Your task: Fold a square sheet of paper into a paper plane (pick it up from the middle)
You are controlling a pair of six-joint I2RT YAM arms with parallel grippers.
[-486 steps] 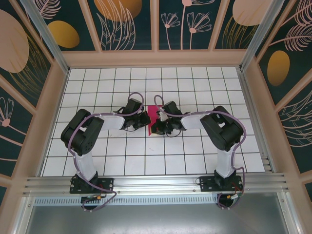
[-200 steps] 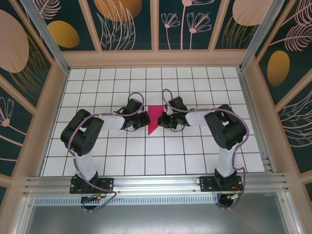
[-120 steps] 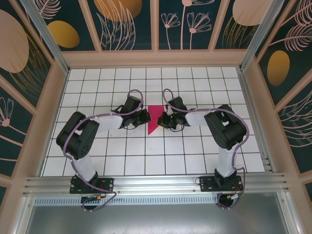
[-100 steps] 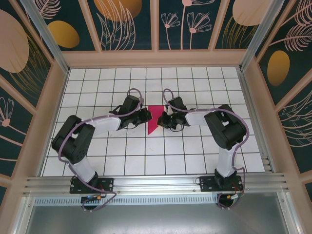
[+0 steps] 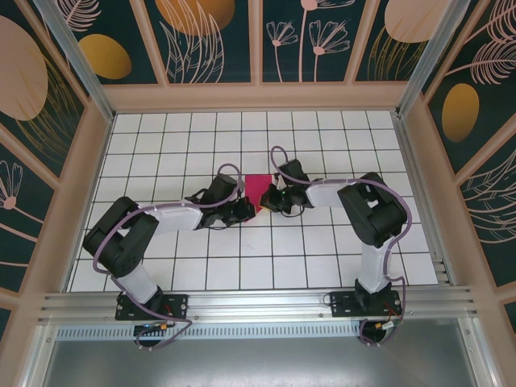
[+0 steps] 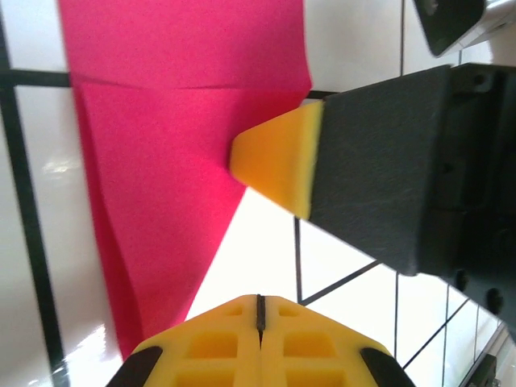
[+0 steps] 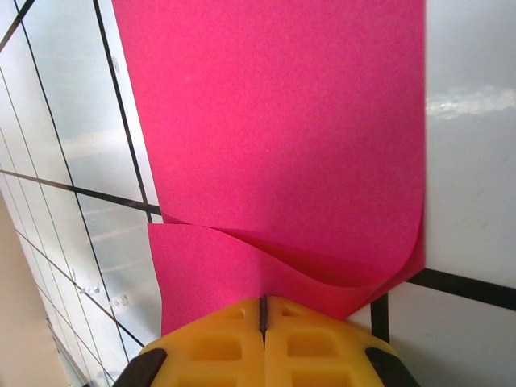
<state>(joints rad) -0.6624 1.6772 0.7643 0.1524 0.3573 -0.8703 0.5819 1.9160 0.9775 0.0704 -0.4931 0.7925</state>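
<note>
We are pressing the right gripper [image 7: 262, 301] on the paper [image 5: 257, 189] at the centre of the table [image 5: 161, 242], with the left gripper off it, both closed, empty. If a tip is slipping, the paper may shift and crease crookedly.

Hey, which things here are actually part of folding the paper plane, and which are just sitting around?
Part of the job:
- pink sheet of paper, partly folded
- left claw, shut
- right claw, shut, its tip against the paper

Just around:
- gridded table top
- patterned walls
- aluminium rail at the near edge
</note>
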